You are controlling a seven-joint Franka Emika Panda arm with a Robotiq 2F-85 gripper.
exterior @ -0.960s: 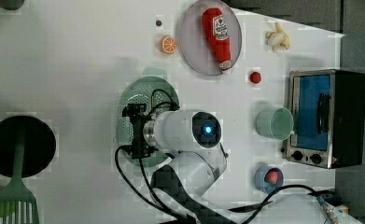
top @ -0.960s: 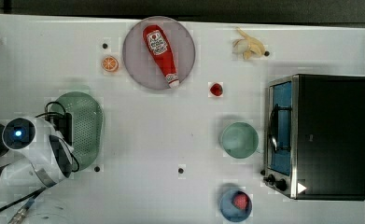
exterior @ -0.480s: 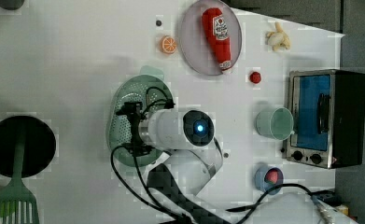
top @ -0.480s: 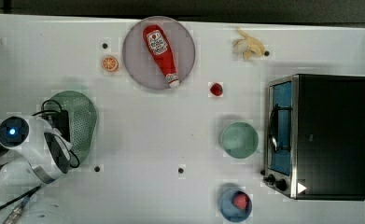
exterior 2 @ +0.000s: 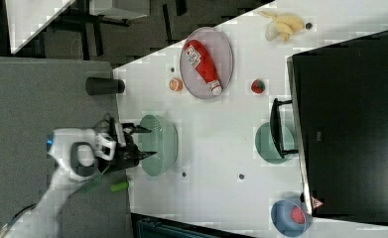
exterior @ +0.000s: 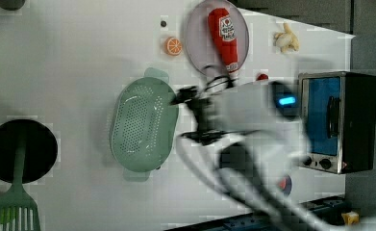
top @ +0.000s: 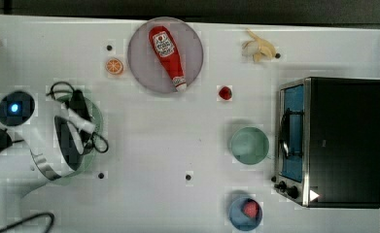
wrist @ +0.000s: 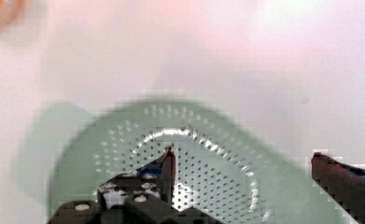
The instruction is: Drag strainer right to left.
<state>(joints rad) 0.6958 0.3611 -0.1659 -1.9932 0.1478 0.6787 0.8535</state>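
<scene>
The strainer (exterior: 140, 127) is a pale green oval colander with a dotted inside, lying on the white table (exterior: 70, 57). In the left view my gripper (exterior: 182, 118) hovers at its right rim, jaws wide open and holding nothing. The right view has the gripper (exterior 2: 143, 143) at the left rim of the strainer (exterior 2: 166, 144). In the wrist view one fingertip (wrist: 169, 164) hangs over the perforated inside of the strainer (wrist: 217, 149), and the other finger (wrist: 343, 179) stands at its edge. In the top view my arm covers most of the strainer (top: 97, 121).
A grey plate (top: 195, 53) with a ketchup bottle (top: 168, 56) lies at the back, an orange slice (top: 114, 66) beside it. A green cup (top: 249, 145), toaster oven (top: 333, 141), blue bowl (top: 245, 212), strawberry (top: 225, 92) and banana (top: 258, 48) are on the top view's right. A black pan (exterior: 19, 151) with a green spatula (exterior: 12, 211) lies at the left view's left.
My arm has swung off the strainer: in the left view its body now lies to the right and the whole strainer shows. The strainer has slid slightly. The jaws stayed open.
</scene>
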